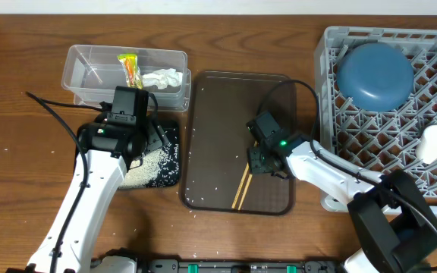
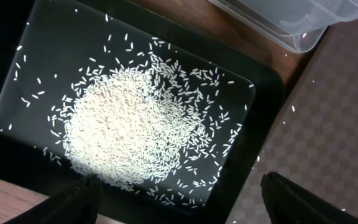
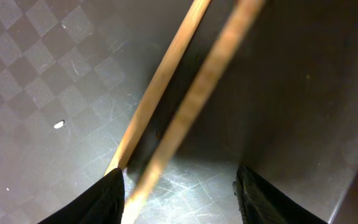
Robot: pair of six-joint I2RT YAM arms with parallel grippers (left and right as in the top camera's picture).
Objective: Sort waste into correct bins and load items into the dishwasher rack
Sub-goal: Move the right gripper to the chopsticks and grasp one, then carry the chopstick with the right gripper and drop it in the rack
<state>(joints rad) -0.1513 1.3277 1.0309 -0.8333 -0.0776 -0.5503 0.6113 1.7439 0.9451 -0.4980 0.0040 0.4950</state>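
Observation:
The clear tub [image 1: 82, 53] at the back left holds the snack wrapper [image 1: 130, 68] and the white tissue [image 1: 163, 78]. The black tray [image 1: 171, 136] in front of it holds a heap of rice [image 1: 146, 168]. My left gripper [image 1: 149, 138] hovers open over that tray; the left wrist view shows the rice [image 2: 126, 130] ahead of the spread fingers [image 2: 179, 205]. The wooden chopsticks [image 1: 241, 191] lie on the brown serving tray. My right gripper [image 1: 260, 161] is open at their far end, and they run between its fingers [image 3: 179, 199], close to the left finger. The dark-blue dish [image 1: 374, 73] sits in the grey rack [image 1: 328, 98].
The brown serving tray [image 1: 203, 114] lies mid-table with a few stray rice grains on it. A pale cup [image 1: 435, 144] and other pale items at the right edge stand in the rack. No stray grains dot the wooden table at the left.

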